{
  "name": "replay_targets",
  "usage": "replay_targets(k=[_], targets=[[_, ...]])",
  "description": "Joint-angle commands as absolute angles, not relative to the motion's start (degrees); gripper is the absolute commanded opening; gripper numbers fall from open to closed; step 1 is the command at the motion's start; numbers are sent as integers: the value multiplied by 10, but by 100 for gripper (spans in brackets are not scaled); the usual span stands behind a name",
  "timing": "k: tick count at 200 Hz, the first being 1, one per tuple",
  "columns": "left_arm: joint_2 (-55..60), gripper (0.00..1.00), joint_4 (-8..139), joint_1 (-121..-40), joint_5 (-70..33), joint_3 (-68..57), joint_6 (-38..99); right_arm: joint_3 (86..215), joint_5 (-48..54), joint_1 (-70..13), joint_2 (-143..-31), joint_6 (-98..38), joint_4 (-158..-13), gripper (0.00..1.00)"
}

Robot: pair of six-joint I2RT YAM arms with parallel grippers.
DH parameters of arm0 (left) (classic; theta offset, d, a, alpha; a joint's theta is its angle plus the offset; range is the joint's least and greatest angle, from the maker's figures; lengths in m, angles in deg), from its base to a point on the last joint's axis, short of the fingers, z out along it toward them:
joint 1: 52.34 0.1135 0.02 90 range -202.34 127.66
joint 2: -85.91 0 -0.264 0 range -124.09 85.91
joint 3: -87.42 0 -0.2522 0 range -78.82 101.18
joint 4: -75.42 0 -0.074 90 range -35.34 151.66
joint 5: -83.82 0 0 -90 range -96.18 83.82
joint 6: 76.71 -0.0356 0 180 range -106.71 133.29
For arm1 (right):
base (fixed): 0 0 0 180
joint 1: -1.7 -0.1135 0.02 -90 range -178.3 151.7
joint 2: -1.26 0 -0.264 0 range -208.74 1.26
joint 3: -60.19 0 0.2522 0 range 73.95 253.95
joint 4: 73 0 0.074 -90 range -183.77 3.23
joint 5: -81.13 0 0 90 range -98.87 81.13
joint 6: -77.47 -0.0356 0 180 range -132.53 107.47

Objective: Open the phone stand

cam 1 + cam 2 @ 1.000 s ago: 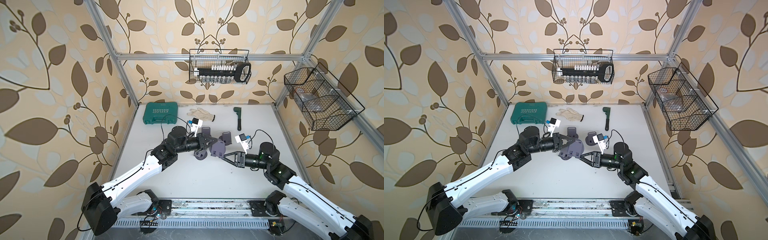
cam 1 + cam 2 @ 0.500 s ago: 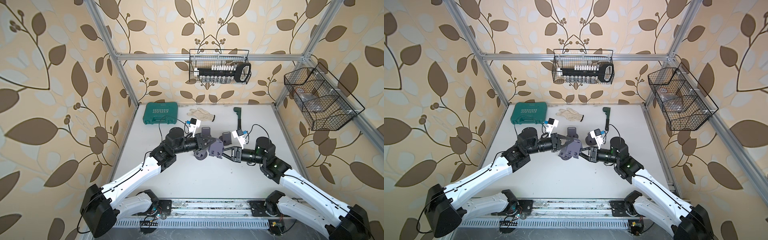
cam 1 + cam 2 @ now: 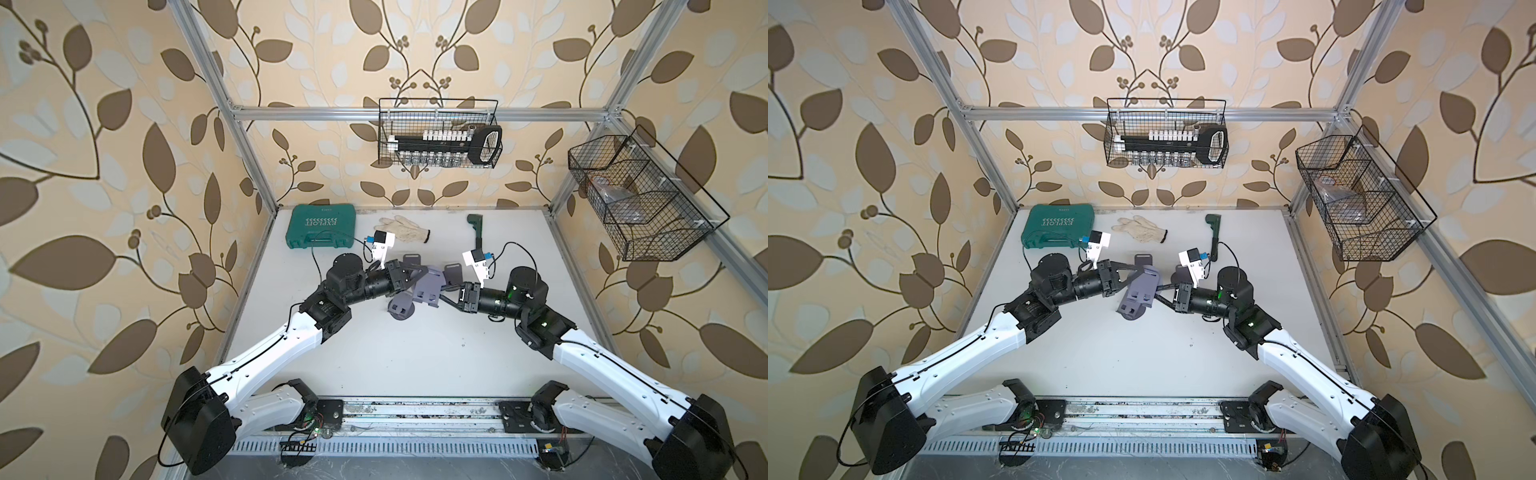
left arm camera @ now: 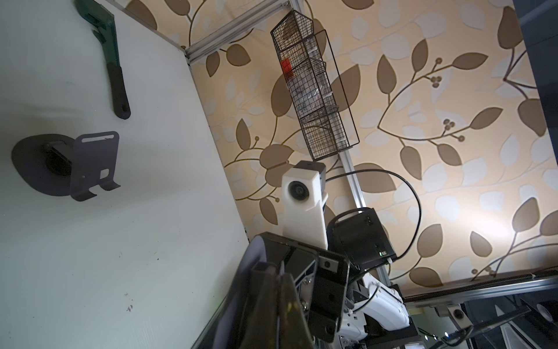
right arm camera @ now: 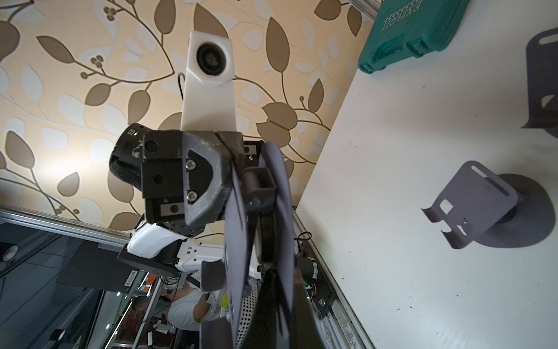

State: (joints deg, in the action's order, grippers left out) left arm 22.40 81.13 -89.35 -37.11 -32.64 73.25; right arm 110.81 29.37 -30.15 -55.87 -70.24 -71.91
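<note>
A grey-purple phone stand (image 3: 428,286) (image 3: 1139,292) hangs in the air over the middle of the table, pinched from both sides. My left gripper (image 3: 419,276) (image 3: 1140,272) is shut on one thin plate of it; in the left wrist view the gripper (image 4: 280,272) clamps that plate's edge, with the stand (image 4: 241,278) beside the fingers. My right gripper (image 3: 444,293) (image 3: 1158,291) is shut on the opposite plate. In the right wrist view the stand's (image 5: 238,229) two plates and hinge stand in front of that gripper (image 5: 271,278).
Three more stands (image 3: 413,259) (image 3: 453,272) sit on the table below the grippers, one of them seen opened (image 4: 90,164) (image 5: 477,205). A green tool case (image 3: 322,226), a white glove (image 3: 405,228) and a wrench (image 3: 476,228) lie at the back. Wire baskets (image 3: 438,143) (image 3: 640,203) hang on the walls.
My right arm has moved left to the stand and its gripper has shut on it. The left gripper has kept its hold, shifting slightly.
</note>
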Motion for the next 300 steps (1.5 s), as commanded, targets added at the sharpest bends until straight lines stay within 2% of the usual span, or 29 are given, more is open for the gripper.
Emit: replay_targets(k=[1, 43, 118, 188, 202, 229, 278, 300], targets=[[220, 0, 834, -917, -423, -315, 742, 1118, 277, -319, -572, -691, -723, 0], [234, 0, 890, -902, -423, -291, 739, 1075, 283, -316, -595, -747, -760, 0], [255, 0, 953, -875, -422, -267, 703, 1014, 346, -298, -689, -859, -657, 0], [223, 0, 1089, -837, -433, -271, 727, 993, 399, -271, -716, -868, -667, 0], [216, 0, 1098, -829, -435, -263, 734, 994, 403, -266, -712, -847, -697, 0], [207, 0, 1034, -817, -434, -225, 725, 1030, 372, -263, -679, -736, -864, 0], [174, 0, 994, -809, -451, -191, 742, 1020, 383, -249, -675, -723, -861, 0], [171, 0, 981, -808, -452, -198, 759, 1088, 342, -238, -602, -637, -969, 0]])
